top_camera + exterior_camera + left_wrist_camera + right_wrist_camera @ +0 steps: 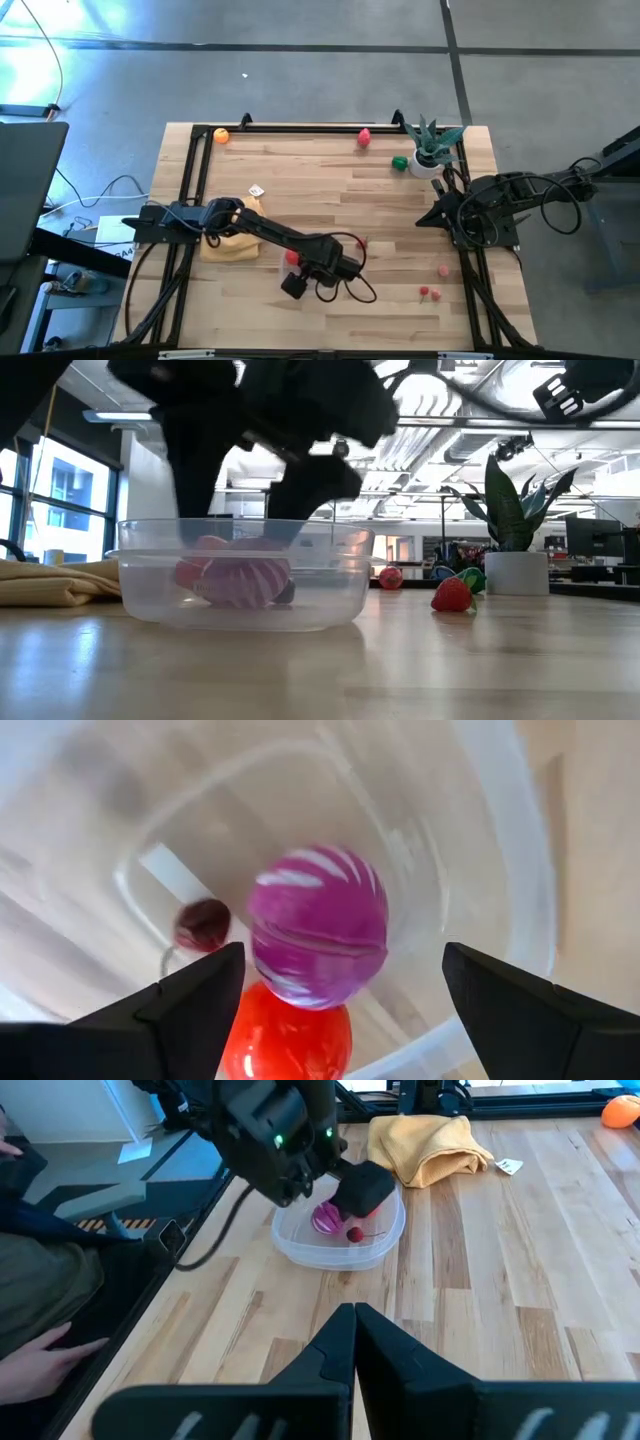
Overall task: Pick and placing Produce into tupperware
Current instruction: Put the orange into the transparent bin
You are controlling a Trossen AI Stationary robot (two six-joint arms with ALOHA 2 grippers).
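Note:
The clear tupperware [330, 575] stands on the table near its front edge, next to the yellow cloth. In it lie a magenta-purple striped piece of produce [320, 925], a red piece [290, 1040] and a dark red cherry [203, 923]. My left gripper [343, 960] hangs open over the tupperware and points down. Its fingers stand on either side of the magenta piece without touching it. My right gripper [355, 1320] is shut, held above the table's right edge with nothing in it. More produce lies about the table: an orange [221, 136], a strawberry [365, 137], a green piece [400, 162], a pink piece [443, 270] and red cherries [428, 293].
A mustard-yellow cloth [235, 240] lies left of the tupperware. A spiky potted plant [432, 148] stands at the far right corner. A black frame [300, 128] runs along the table's edges. A person's hand [40, 1355] shows beyond the near edge.

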